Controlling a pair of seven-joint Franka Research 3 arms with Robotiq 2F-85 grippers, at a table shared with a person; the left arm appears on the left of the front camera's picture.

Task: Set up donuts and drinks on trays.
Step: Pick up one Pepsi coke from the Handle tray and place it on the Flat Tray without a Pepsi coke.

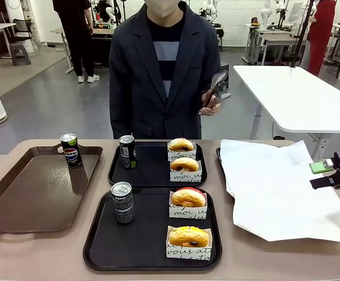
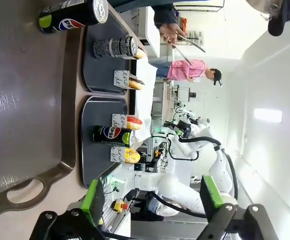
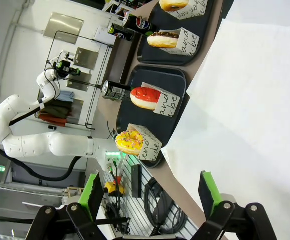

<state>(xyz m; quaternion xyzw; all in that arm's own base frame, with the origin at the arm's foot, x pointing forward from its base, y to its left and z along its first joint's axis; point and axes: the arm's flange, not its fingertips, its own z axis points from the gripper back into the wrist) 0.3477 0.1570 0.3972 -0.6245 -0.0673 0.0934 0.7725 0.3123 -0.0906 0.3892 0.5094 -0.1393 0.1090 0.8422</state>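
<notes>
Bright even overhead light; soft shadows; wrist views wide-angle distorted.

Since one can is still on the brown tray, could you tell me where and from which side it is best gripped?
Grip the Pepsi can on the brown tray around the middle of its body, jaws either side. It stands upright, slim and round, at the tray's far right corner. Probably come from above or from the left, since the black tray and its can stand close on the right.
</notes>
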